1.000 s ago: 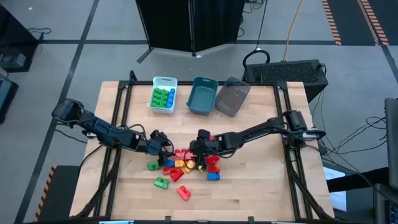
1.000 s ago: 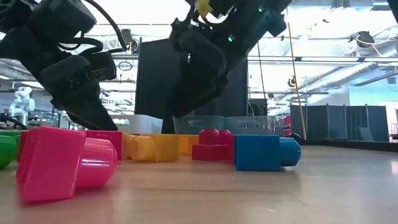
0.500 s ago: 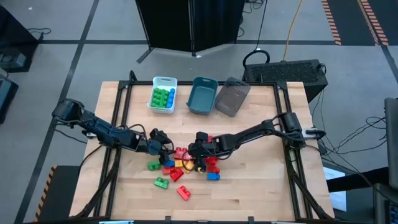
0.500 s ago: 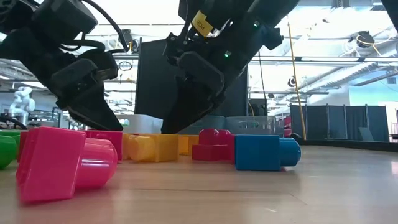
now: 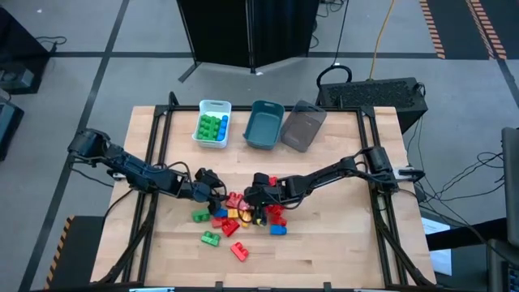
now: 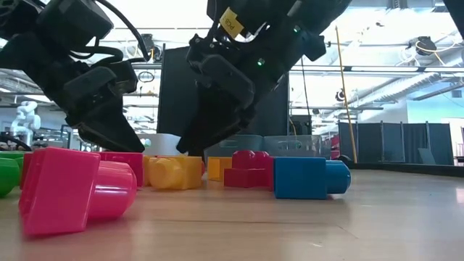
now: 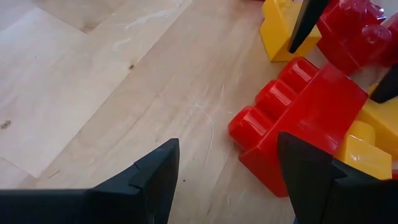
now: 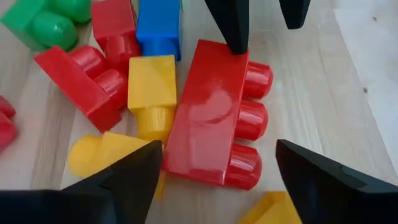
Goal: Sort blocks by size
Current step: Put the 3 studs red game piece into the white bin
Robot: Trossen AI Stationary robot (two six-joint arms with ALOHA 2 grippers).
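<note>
Dropped lower and nudged left since a sec ago: right gripper (image 5: 255, 203), jaws spread, empty, straddling a three-stud red brick (image 8: 214, 115) in the wrist view. Left gripper (image 5: 212, 191) parked opposite at pile's other edge, jaws also spread, nothing held, one finger (image 8: 230, 22) touching the same brick's far end. Blocks (image 5: 235, 212) heaped mid-table betw. the two; a few green and blue ones already in white bin (image 5: 212, 123); teal bin (image 5: 264, 124) and grey bin (image 5: 302, 126) look bare. Risks, as judged: both arms on one brick, so possible finger clash; wide jaws apt to catch the yellow block (image 8: 151, 93) alongside. Pale wood table (image 5: 324, 243) w/ black frame; grey floor, cables, dark cabinet beyond.
</note>
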